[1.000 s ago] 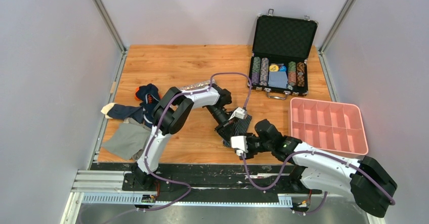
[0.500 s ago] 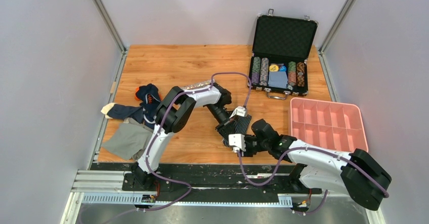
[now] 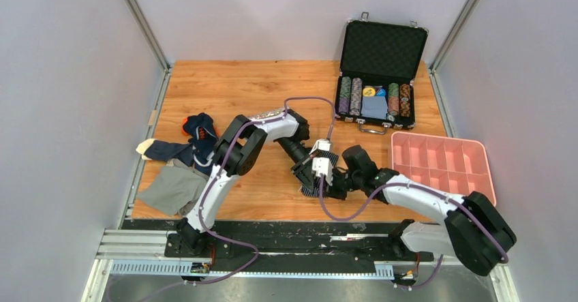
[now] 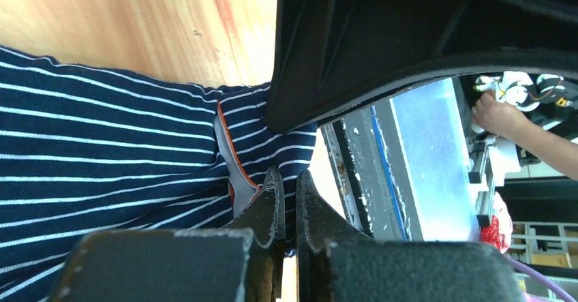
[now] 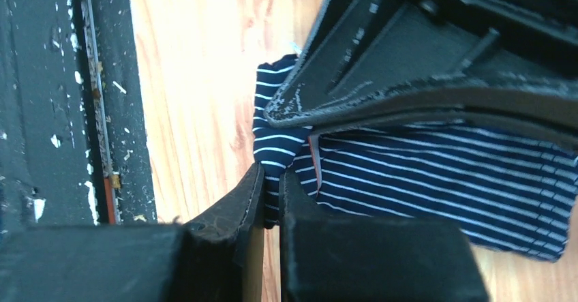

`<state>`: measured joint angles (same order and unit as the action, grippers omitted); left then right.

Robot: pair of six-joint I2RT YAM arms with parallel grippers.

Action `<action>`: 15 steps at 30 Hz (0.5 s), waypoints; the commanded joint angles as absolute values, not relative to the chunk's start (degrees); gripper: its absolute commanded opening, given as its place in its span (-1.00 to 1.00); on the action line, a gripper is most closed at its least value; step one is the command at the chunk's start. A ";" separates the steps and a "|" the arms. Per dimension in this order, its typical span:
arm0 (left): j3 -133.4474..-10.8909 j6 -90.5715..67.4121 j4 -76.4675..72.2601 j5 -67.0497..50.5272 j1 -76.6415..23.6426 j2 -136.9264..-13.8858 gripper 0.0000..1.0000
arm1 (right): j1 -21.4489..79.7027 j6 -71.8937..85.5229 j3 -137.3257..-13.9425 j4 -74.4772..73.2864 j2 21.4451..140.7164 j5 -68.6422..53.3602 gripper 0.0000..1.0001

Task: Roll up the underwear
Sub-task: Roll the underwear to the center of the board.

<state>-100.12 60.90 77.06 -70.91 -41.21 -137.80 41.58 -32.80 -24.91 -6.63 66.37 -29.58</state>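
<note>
The striped navy underwear [image 3: 331,158] lies on the wooden table near its front edge, pinched between both grippers. My left gripper [image 3: 305,174] is shut on one edge; in the left wrist view its tips [image 4: 287,183] clamp striped cloth [image 4: 102,145] beside an orange-edged seam. My right gripper [image 3: 328,186] is shut on the neighbouring corner; in the right wrist view its tips [image 5: 271,179] bite a fold of the striped cloth [image 5: 443,172]. The two grippers are almost touching. A plain navy underwear [image 3: 198,129] with an orange patch lies bunched at the left edge.
A flat grey cloth [image 3: 170,187] lies at the front left beside the navy pile. An open black case of poker chips [image 3: 378,63] stands at the back right. A pink compartment tray [image 3: 443,169] sits on the right. The table's front rail [image 3: 272,230] runs close in front of the grippers.
My right gripper has shifted only slightly at the striped underwear and shut on its corner. The left gripper has stayed shut on the cloth, nearly still.
</note>
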 commanded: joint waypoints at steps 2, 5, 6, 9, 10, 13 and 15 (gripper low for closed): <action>-106.68 66.84 86.84 -73.28 -39.23 -143.27 -0.90 | 32.45 -28.51 -29.70 -18.63 73.68 -40.37 -1.00; -110.07 69.13 93.39 -74.69 -39.01 -146.06 -0.89 | 27.87 -32.15 -31.27 -22.15 77.06 -44.71 -1.00; -111.65 69.23 94.38 -75.09 -38.74 -147.28 -0.88 | 26.42 -33.08 -31.73 -23.10 77.87 -45.68 -1.00; -113.16 67.76 95.25 -76.96 -37.96 -148.48 -0.87 | 22.60 -36.42 -32.26 -25.57 81.13 -46.98 -1.00; -113.65 67.19 95.31 -77.25 -37.59 -148.76 -0.86 | 21.06 -37.18 -32.64 -26.20 82.53 -47.66 -1.00; -114.13 66.65 95.36 -77.58 -37.23 -148.88 -0.77 | 16.66 -37.27 -35.66 -27.26 87.62 -50.06 -1.00; -113.99 66.16 94.81 -77.54 -37.11 -148.60 -0.70 | 15.70 -37.06 -38.77 -29.08 92.26 -50.44 -1.00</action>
<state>-112.73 65.32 88.25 -79.68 -39.48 -148.53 19.29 -34.35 -36.03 -18.72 85.12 -53.43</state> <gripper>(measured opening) 0.134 0.069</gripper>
